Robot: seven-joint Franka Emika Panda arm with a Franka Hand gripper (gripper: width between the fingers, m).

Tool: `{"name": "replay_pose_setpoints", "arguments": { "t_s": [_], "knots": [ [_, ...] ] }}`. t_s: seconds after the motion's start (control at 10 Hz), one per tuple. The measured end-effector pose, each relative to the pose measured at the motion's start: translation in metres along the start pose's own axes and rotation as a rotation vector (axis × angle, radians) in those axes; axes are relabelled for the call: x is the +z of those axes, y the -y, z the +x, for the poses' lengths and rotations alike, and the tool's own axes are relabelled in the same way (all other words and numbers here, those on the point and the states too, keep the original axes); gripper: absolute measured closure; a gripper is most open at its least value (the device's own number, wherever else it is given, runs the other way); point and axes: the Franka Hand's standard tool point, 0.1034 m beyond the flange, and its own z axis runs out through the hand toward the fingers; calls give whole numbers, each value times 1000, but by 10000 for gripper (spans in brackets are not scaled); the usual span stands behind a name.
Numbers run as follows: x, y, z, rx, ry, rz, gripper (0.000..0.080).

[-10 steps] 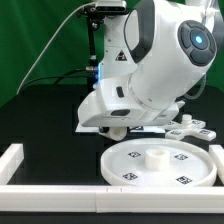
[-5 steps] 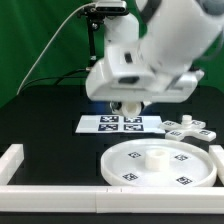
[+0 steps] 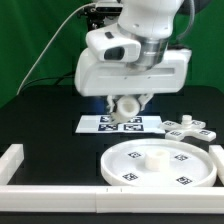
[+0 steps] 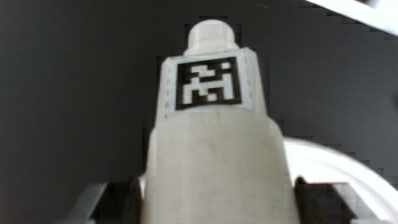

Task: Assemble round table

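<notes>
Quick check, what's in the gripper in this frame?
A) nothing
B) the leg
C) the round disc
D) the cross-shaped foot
B: the wrist view shows the tagged leg clamped in the gripper, while the round disc lies flat on the table and the cross-shaped foot sits apart at the exterior view's right.

The marker board point(image 3: 93, 124) lies far-centre on the black table point(image 3: 45, 125); a white border rail point(image 3: 55, 191) runs along the table's near and left edges.
</notes>
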Motion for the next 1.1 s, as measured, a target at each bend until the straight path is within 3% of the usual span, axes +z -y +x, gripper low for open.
{"name": "replay_pose_setpoints", "arguments": {
  "t_s": [0.1,0.2,0.3,0.5,0.7,0.8,1.1],
  "knots": [
    [-18,11,15,43,-74,42,394],
    [-38,13,25,79,-173,53,394],
    [-49,9,27,79,-266,38,394],
    [-42,6,22,81,-372,12,394],
    [-45,2,31,86,-524,-29,394],
    [-40,8,30,107,-605,-39,394],
    [-54,3,53,117,-801,-107,394]
  ]
}}
